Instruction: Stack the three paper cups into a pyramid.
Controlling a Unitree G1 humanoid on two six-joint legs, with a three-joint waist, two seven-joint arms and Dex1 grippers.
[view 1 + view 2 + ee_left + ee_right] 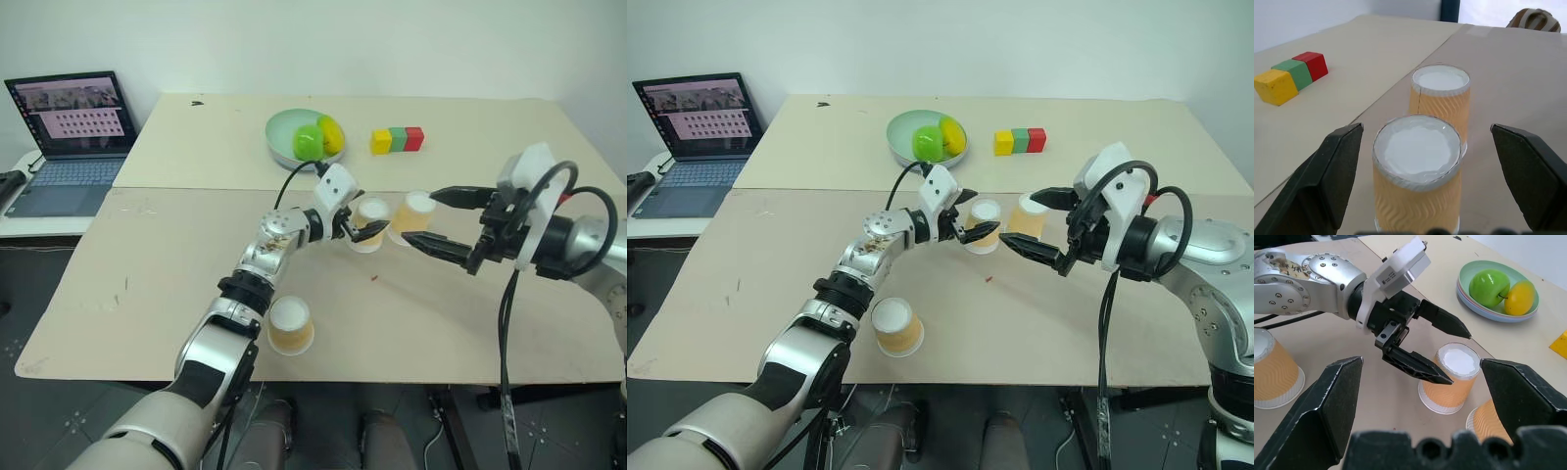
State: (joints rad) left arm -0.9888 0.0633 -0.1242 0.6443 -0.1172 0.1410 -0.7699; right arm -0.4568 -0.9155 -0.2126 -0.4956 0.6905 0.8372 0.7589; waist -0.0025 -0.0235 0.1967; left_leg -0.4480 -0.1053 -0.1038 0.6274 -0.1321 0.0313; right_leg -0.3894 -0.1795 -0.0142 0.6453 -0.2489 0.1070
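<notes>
Spanning the room's middle, a beige table point(196, 157) is being backed by a white wall, with a laptop point(69, 137) at 10 o'clock. Three tan-orange, white-based cups are being shown upside down: two point(370, 221) point(415, 212) side by side at centre, one point(291, 325) at 7 o'clock. Left gripper point(355, 219) is being held spread around the first cup; right gripper point(436, 217) is being held apart nearby.

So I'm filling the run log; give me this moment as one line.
left gripper: open around placed cup | right gripper: open, empty, by second cup | third cup: apart, near edge | pyramid: no top yet
</notes>
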